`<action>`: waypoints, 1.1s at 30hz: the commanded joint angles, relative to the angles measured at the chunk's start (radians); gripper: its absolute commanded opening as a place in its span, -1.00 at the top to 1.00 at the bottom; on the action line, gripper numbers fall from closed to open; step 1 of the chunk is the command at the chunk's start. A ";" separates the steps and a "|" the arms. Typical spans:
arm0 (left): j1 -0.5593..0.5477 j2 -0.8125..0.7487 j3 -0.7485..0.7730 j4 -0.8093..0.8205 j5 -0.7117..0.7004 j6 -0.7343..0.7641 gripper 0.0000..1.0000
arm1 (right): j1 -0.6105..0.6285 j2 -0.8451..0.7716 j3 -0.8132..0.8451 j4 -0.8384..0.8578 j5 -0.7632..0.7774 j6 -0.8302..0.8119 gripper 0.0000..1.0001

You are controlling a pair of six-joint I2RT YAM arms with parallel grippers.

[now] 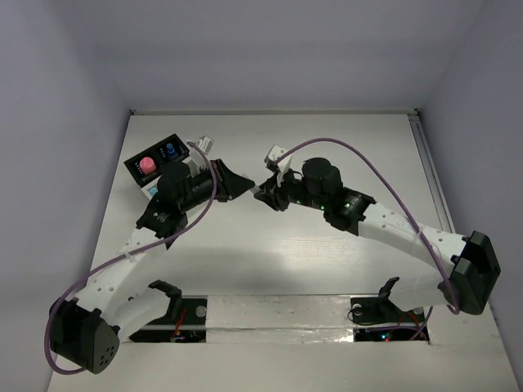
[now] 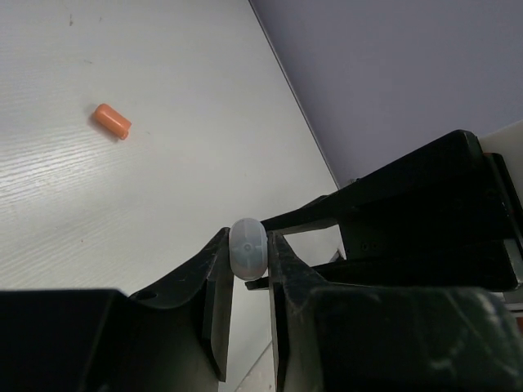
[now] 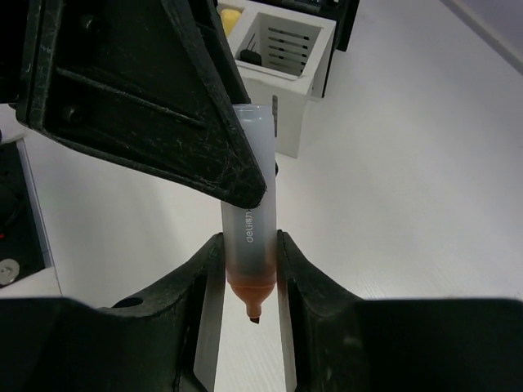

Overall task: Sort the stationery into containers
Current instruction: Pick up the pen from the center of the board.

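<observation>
1. The left pincer (image 2: 248, 247) is clamped together on the pale, rounded butt end of a marker (image 3: 250, 273). That end sits right between its fingertips and is seen end-on from the left wrist.
2. The right pincer (image 3: 249, 242) is clamped on the same marker near its other end. Its fingers (image 3: 211, 269) press the translucent barrel from both sides, just above the orange nib.
3. The nib is uncapped and points back toward the right pincer's palm, while the barrel runs forward past its fingertips.
4. One black finger of the left pincer crosses over the barrel just ahead of the right pincer's tips, so the two pincers meet nose to nose with the marker between them, off the table (image 1: 327, 139).
5. A small orange cap (image 2: 112, 121) lies flat on the table, ahead of the left pincer and off to its left, well apart from it.
6. The organizer (image 3: 290, 114) stands beyond the right pincer's fingertips, slightly to their right. Its nearest white slotted compartment is open at the top and has something dark inside.
7. A yellow piece (image 3: 231, 16) shows in the compartment to the left of that one.
</observation>
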 commanded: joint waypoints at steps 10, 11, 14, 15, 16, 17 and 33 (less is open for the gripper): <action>0.005 -0.230 -0.120 0.233 -0.304 -0.034 1.00 | 0.008 -0.089 -0.069 0.179 0.153 0.360 -0.72; 0.005 -0.246 -0.137 0.265 -0.310 -0.070 1.00 | 0.008 -0.097 -0.094 0.266 0.118 0.386 -0.75; 0.005 -0.258 -0.203 0.397 -0.301 -0.130 1.00 | 0.008 -0.106 -0.179 0.406 -0.063 0.478 -0.80; 0.005 -0.260 -0.215 0.457 -0.295 -0.161 1.00 | 0.008 -0.106 -0.197 0.510 -0.140 0.527 -0.83; 0.005 -0.263 -0.230 0.476 -0.281 -0.169 1.00 | -0.007 -0.105 -0.211 0.554 -0.178 0.553 -0.85; 0.005 -0.267 -0.232 0.490 -0.275 -0.172 1.00 | -0.016 -0.097 -0.217 0.581 -0.205 0.576 -0.85; 0.005 -0.333 -0.249 0.565 -0.168 -0.179 1.00 | -0.150 0.079 -0.196 1.045 -0.486 0.990 -0.83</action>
